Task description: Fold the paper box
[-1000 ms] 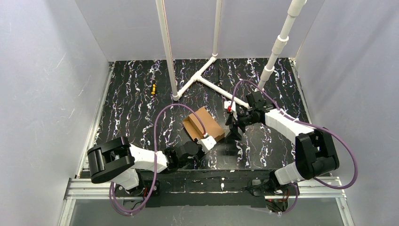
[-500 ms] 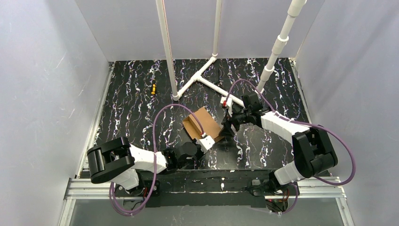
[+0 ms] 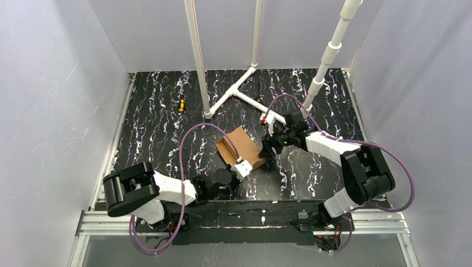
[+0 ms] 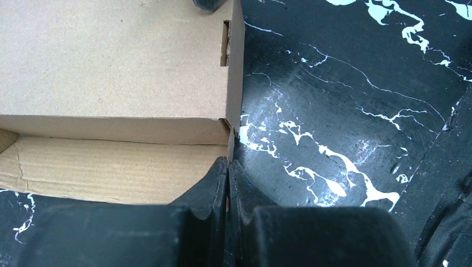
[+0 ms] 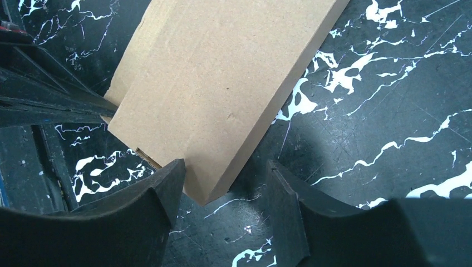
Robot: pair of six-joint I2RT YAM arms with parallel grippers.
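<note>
The paper box [image 3: 240, 146] is a small brown cardboard box lying on the black marbled table [image 3: 156, 128], its open end toward the left arm. My left gripper [image 4: 228, 164] is shut on the thin edge of the box's side wall [image 4: 230, 142] at its near right corner. Across from it, my right gripper [image 5: 222, 167] is open around the box's opposite corner [image 5: 207, 192]. Its left finger [image 5: 167, 183] touches the cardboard; its right finger [image 5: 281, 194] stands apart from it. From above, the right gripper [image 3: 266, 149] sits at the box's right edge.
A white pipe frame [image 3: 245, 89] stands behind the box, with a slanted pipe [image 3: 328, 55] at the back right. A small yellow and black object [image 3: 181, 103] lies at the back left. A purple cable [image 3: 192, 144] loops over the table. Grey walls enclose three sides.
My right gripper has moved left up to the box's corner and its jaws have narrowed. The left gripper has stayed put, pinched on the box edge.
</note>
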